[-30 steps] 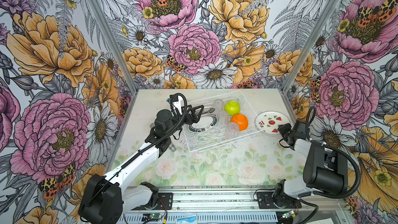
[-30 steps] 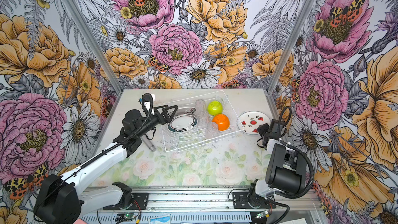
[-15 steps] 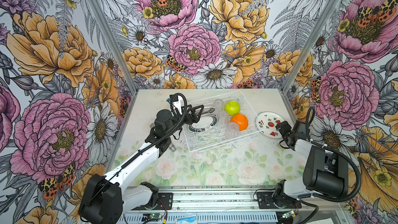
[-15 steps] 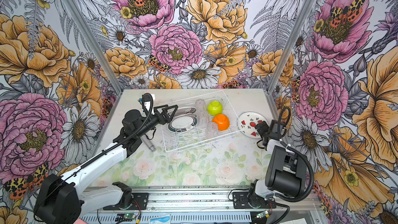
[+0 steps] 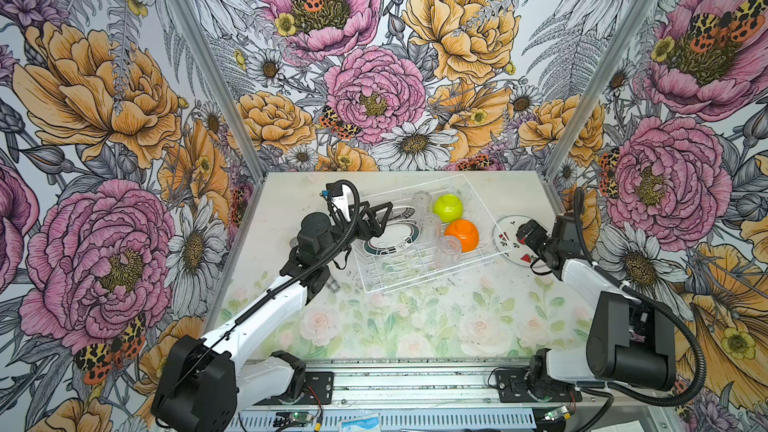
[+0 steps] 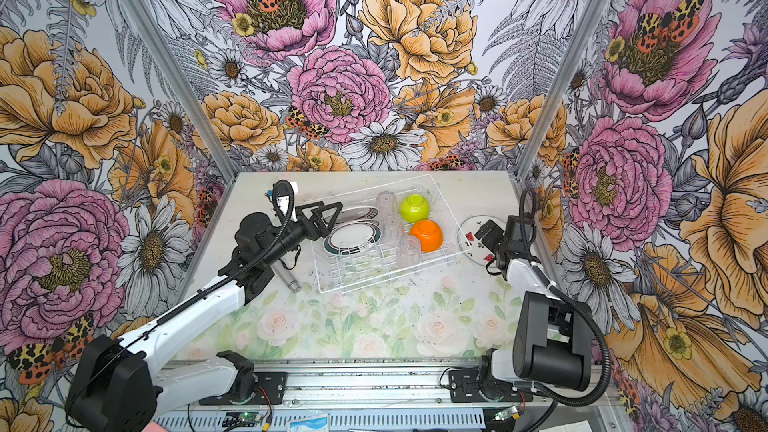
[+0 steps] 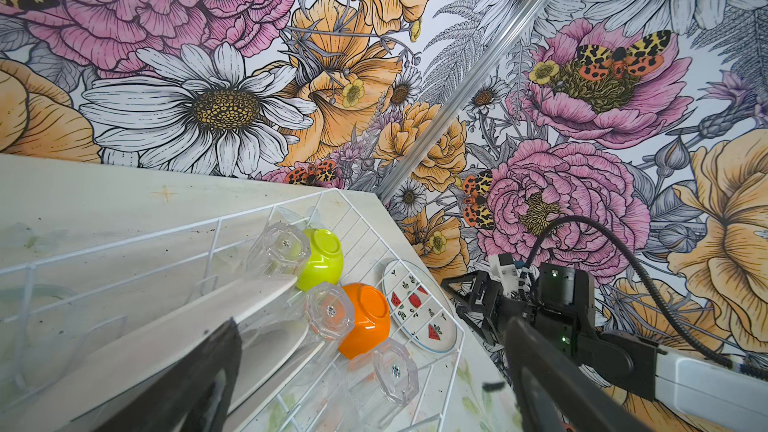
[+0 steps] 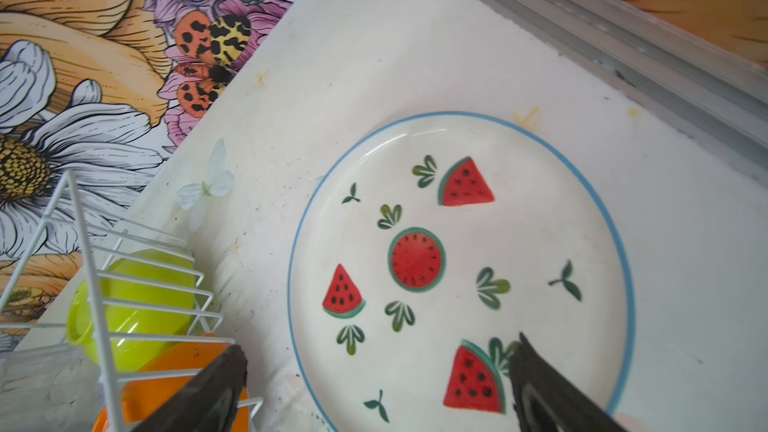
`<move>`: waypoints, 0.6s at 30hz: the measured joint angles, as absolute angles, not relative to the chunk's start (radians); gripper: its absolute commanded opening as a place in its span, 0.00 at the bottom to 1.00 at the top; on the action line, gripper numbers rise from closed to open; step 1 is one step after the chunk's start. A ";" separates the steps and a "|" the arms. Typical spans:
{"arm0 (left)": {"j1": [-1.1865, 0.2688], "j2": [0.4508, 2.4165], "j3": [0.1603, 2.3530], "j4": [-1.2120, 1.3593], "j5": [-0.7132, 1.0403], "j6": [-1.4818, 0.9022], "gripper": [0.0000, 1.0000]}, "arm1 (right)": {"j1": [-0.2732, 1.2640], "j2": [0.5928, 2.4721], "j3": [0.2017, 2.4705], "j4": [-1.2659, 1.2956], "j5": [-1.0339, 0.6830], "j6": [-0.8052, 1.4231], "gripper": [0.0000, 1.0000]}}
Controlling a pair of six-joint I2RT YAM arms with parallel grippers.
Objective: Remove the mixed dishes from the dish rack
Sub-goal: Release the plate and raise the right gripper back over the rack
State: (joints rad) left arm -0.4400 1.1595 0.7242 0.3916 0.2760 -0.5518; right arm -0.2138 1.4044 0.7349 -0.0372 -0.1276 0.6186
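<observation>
The white wire dish rack (image 5: 440, 270) (image 6: 395, 270) holds two dark-rimmed plates (image 5: 390, 238) (image 6: 353, 238), three clear tumblers (image 5: 430, 226) (image 6: 392, 226), a lime-green bowl (image 5: 448, 207) (image 6: 414, 207) and an orange bowl (image 5: 462, 234) (image 6: 427, 234). My left gripper (image 5: 384, 220) (image 6: 332, 220) (image 7: 372, 326) hangs open over the plates at the rack's left end and holds nothing. A watermelon-patterned plate (image 5: 505, 238) (image 6: 471, 238) (image 8: 457, 268) lies flat on the table right of the rack. My right gripper (image 5: 525, 234) (image 6: 490, 234) (image 8: 379, 344) is open just above that plate's near edge.
A grey metal cylinder (image 5: 332, 284) (image 6: 286, 278) lies on the table left of the rack, under my left arm. The right wall's metal frame (image 8: 623, 43) runs close behind the watermelon plate.
My right gripper's jaws have opened and let go of the watermelon plate, which now rests on the table. The left arm has not moved.
</observation>
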 measured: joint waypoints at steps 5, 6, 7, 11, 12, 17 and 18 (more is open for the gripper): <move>-0.437 1.157 0.724 0.345 0.259 -0.554 0.99 | -0.128 1.479 0.789 -0.046 -0.132 0.583 0.98; -0.435 1.155 0.724 0.328 0.253 -0.554 0.99 | -0.113 1.493 0.790 -0.041 -0.126 0.587 0.98; -0.431 1.148 0.724 0.307 0.246 -0.553 0.99 | -0.103 1.502 0.797 -0.040 -0.126 0.583 0.98; -0.420 1.114 0.724 0.260 0.222 -0.554 0.99 | -0.066 1.509 0.807 -0.020 -0.111 0.581 0.97; -0.416 1.102 0.723 0.255 0.216 -0.554 0.99 | -0.051 1.509 0.809 -0.014 -0.108 0.582 0.97; -0.407 1.071 0.713 0.241 0.200 -0.554 0.98 | 0.012 1.512 0.811 0.001 -0.100 0.582 0.96; -0.407 1.071 0.712 0.234 0.199 -0.554 0.99 | 0.023 1.512 0.811 0.001 -0.099 0.583 0.96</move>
